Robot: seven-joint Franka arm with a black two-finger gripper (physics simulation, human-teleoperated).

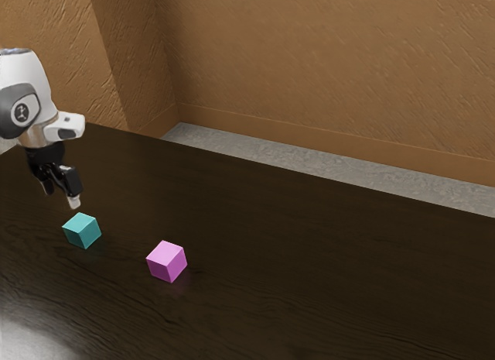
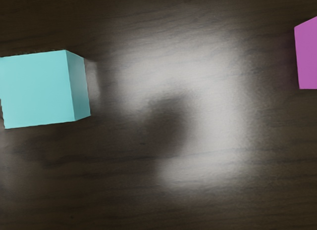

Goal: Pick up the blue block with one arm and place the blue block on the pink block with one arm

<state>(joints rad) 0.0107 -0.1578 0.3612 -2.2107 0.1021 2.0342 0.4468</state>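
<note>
Dark, glossy worktop fills the foreground, and on it the pink block sits closest to the lens, flat on one face with a vertical edge turned toward 6 o'clock. At about 10 o'clock from it, apart and not touching, rests the blue block (more teal than true blue). It too lies flat on the worktop, one corner edge pointing toward 5 o'clock. Being a cube, it has no long axis to speak of; its top face is level. Up at roughly 11 o'clock from the blue block hangs the hand, clear of the surface, fingers pointing down and spread apart, grasping nothing. From the wrist camera the blue block and the pink block lie well apart, bare worktop with a pale sheen and a soft shadow between them. Behind the worktop runs a grey floor strip below a brown wall.
</note>
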